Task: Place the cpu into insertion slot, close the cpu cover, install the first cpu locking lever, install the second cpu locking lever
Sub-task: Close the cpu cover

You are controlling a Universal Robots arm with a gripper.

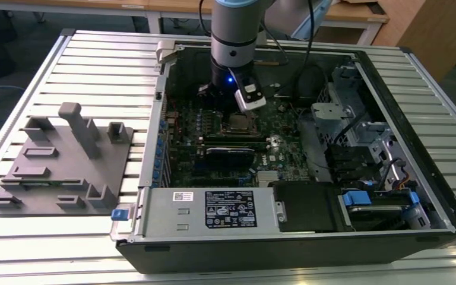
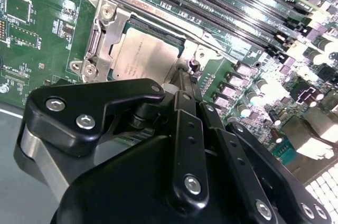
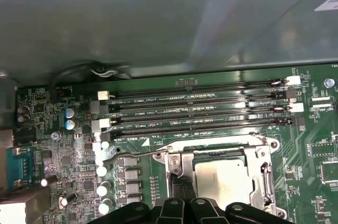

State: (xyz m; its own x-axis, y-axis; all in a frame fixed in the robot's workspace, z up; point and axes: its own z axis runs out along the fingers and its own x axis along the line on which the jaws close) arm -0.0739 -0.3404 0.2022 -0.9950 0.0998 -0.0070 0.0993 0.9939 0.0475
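The cpu (image 2: 143, 56) lies flat in the insertion slot (image 3: 172, 167) on the green motherboard, its pale metal top showing through the window of the cpu cover (image 2: 103, 34), which lies down over it. In both wrist views my gripper (image 2: 184, 76) is shut, its black fingertips together at a corner of the socket, beside the cpu (image 3: 222, 180). A thin wire locking lever (image 3: 132, 155) runs along the socket's memory-slot side, and its curved handle reaches past the corner. I cannot tell whether it is latched. In the exterior view the socket (image 1: 240, 123) sits just below the arm's wrist (image 1: 232, 59).
Long black memory slots (image 3: 200, 113) run beside the socket. The motherboard sits deep in an open computer case (image 1: 418, 148), with a power supply (image 1: 212, 211) at the near wall and drive cages on the exterior view's right. A grey fixture (image 1: 62, 166) stands on the slatted table.
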